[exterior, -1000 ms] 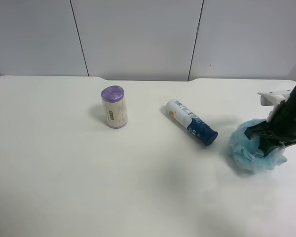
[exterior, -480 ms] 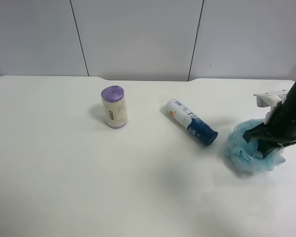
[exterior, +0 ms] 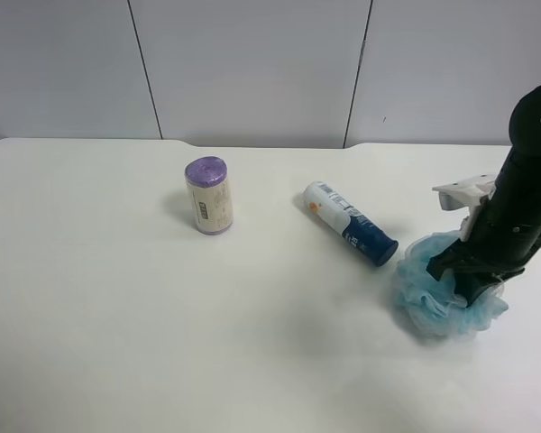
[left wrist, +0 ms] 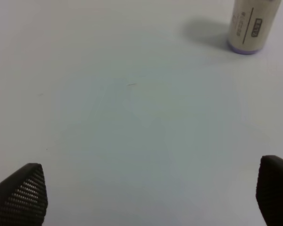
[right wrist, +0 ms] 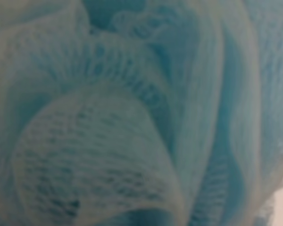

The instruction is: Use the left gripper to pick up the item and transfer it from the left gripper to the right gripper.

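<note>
Between the left gripper's (left wrist: 146,190) wide-spread fingers (left wrist: 23,190) lay bare table (left wrist: 132,117), open to pass. The purple-topped roll (left wrist: 249,28) stood well beyond the fingertips, off to one side. The blue mesh pouf (exterior: 428,307) smothered the right gripper (exterior: 464,281), and the white-and-navy tube (exterior: 350,223) lay near the pouf.

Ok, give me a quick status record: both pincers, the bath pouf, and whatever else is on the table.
right pincer: shut on the pouf, sunk into its blue mesh
left pincer: open, empty, above bare table
pouf: near the table's right edge in the high view; unclear whether it is off the surface
roll: purple top, upright, standing alone
tube: white and navy, lying down, navy end close to the pouf
</note>
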